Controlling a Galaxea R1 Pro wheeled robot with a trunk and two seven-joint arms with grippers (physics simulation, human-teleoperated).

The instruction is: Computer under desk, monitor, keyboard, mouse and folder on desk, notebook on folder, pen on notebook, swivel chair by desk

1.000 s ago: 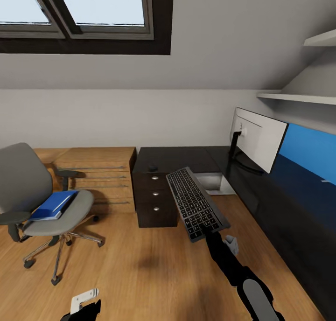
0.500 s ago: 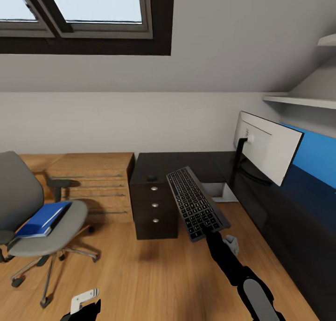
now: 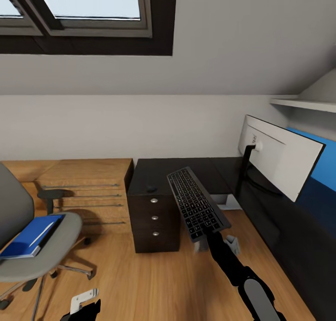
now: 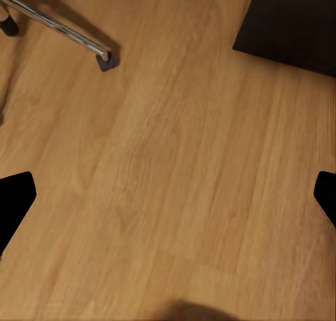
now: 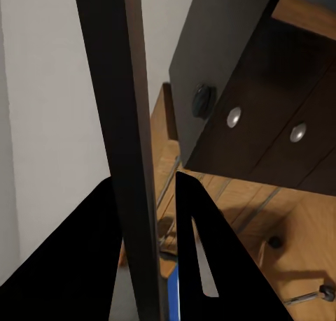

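Keyboard point(image 3: 198, 203), slim, grey frame with dark keys: held in the air in front of the long matte-black desk point(image 3: 196, 169), tilted, its near end pinched in the right gripper point(image 3: 205, 237). Right wrist view confirms: the two black fingers point(image 5: 203, 265) sit either side of the keyboard's thin dark edge point(image 5: 126, 139), clamped on it.

Left to right, all placed against the desk:
- Grey upholstered swivel chair point(image 3: 32, 246), well to the left of the desk, out on the light wooden floor point(image 3: 154, 283). Flat bright blue folder point(image 3: 29, 234) lies on its seat. One castor and a metal leg of the base show in the left wrist view point(image 4: 105, 59).
- Left gripper point(image 3: 84, 304), low and left of the desk, over bare floor; in the left wrist view its black fingertips point(image 4: 14, 198) stand wide apart with nothing between them.
- Light wooden low cabinet point(image 3: 84, 190), touching or just beside the desk's left end.
- Dark three-drawer unit point(image 3: 154, 218) under the desk's left end; round silver knobs.
- Small dark rounded object, probably the mouse point(image 3: 151, 189), on the desk top above the drawers, near its front edge.
- Wide thin monitor point(image 3: 280, 155), white back facing the camera, standing on the desk's right wing on a slim black stand.
- Bright blue panel point(image 3: 322, 167) on the wall behind the monitor.
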